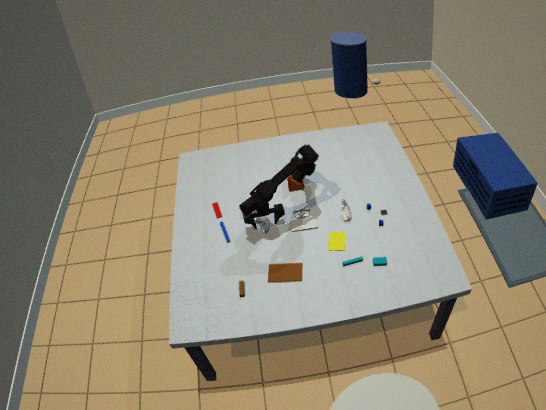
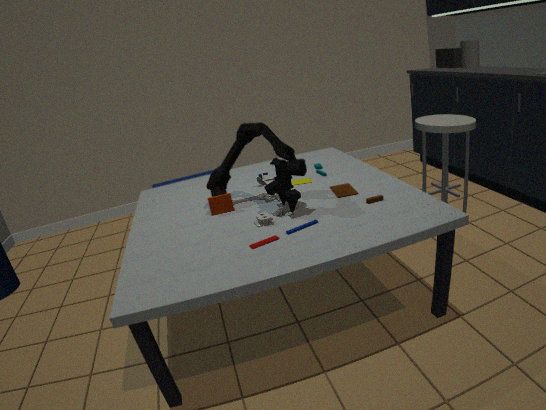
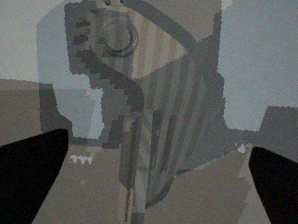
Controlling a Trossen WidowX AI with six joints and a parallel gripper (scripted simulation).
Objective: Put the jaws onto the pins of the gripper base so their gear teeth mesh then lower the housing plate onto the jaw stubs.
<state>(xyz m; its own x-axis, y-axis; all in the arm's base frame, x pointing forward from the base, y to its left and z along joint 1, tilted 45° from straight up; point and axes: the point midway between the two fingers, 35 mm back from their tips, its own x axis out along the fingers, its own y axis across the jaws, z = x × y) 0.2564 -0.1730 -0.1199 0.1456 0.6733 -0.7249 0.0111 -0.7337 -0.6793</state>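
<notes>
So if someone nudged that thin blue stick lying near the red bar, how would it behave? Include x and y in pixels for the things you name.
The blue stick (image 1: pixel 225 232) (image 2: pixel 302 227) looks straight along its length, so it is probably stiff. Being so slim, it is likely light and easily pushed. Its edges seem squared rather than round, so it would perhaps slide more than roll, though they are small to judge.

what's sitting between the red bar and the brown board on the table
The blue stick lies between the red bar and brown board, as the top view shows.
</notes>
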